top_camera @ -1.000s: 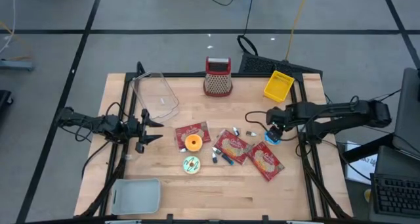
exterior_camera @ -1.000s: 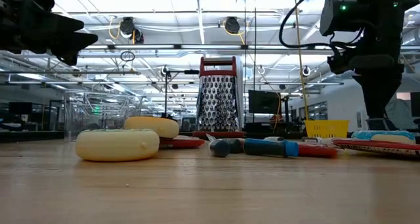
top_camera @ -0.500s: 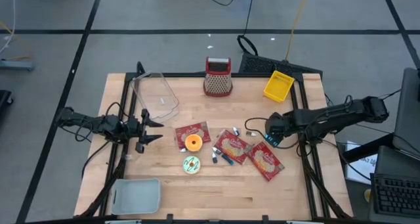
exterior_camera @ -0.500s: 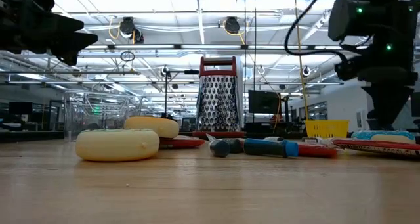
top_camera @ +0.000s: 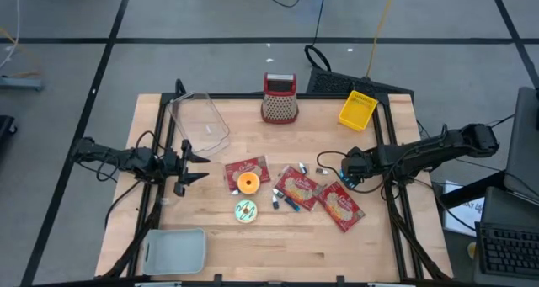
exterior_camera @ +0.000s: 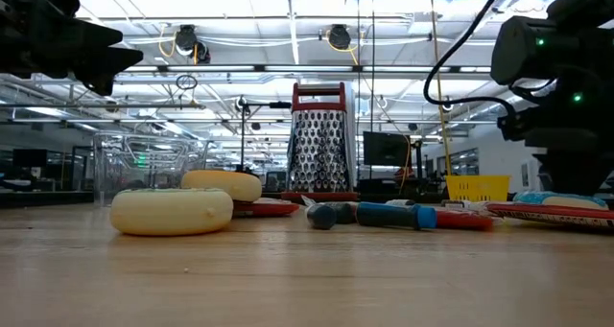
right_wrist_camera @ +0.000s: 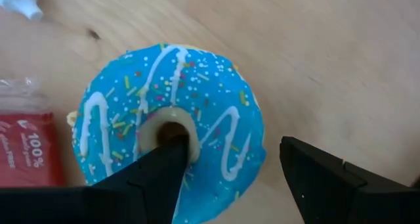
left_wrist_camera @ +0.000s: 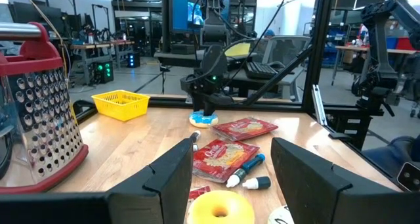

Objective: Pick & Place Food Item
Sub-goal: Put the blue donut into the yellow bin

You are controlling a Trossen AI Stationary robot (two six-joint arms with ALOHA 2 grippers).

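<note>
right end effector (right_wrist_camera: 223, 171): fingers spread wide, pointing steeply down over the blue donut (right_wrist_camera: 170, 125); one finger is lined up over the donut hole, the other sits off past its outer edge. Not pinching anything.
change: compared to a second ago, the right arm has dropped lower. In the low view its wrist block sat up near the top of the frame and is now noticeably further down. From above, the end effector has hardly shifted.
blue donut: lying flat on the desk (top_camera: 278, 245) near the right edge, white icing zigzags and sprinkles on top, just beside a red packet (right_wrist_camera: 26, 152). Hasn't moved.
left end effector (left_wrist_camera: 230, 178): fingers apart, nothing between them, pointing level across the desk from the left edge. Same spot as before.
nearby clutter: more red packets (top_camera: 341, 207) just inboard of the donut, markers (top_camera: 286, 201) and a yellow ring (top_camera: 248, 183) around the middle.
edges: grater (top_camera: 280, 98) and yellow basket (top_camera: 357, 108) along the far edge, clear container (top_camera: 198, 123) at the far left, grey tray (top_camera: 175, 250) at the near-left corner.
open room: the near strip of the desk is bare wood, and so is the patch between the grater and the packets.
</note>
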